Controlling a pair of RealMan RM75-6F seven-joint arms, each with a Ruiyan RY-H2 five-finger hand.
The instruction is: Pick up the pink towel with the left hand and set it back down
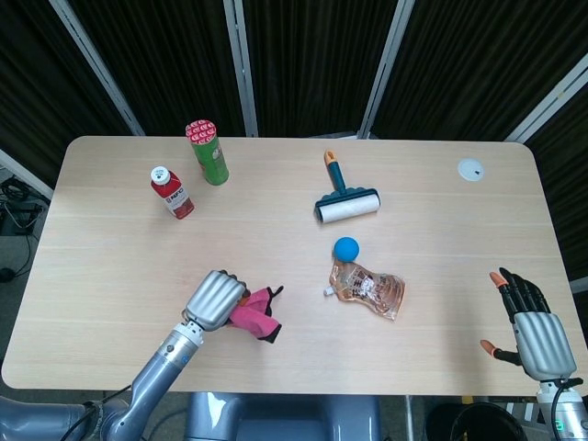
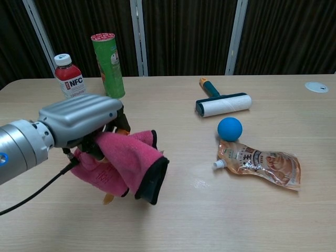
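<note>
Chest view: left hand fingers grip the pink towel near the counter's front edge; lower gently, then release.

The towel is soft matt cloth. The left hand looks like brushed grey metal. Table: pale matt wood grain. Pouch: glossy crinkled plastic. Ball: smooth and matt.
</note>
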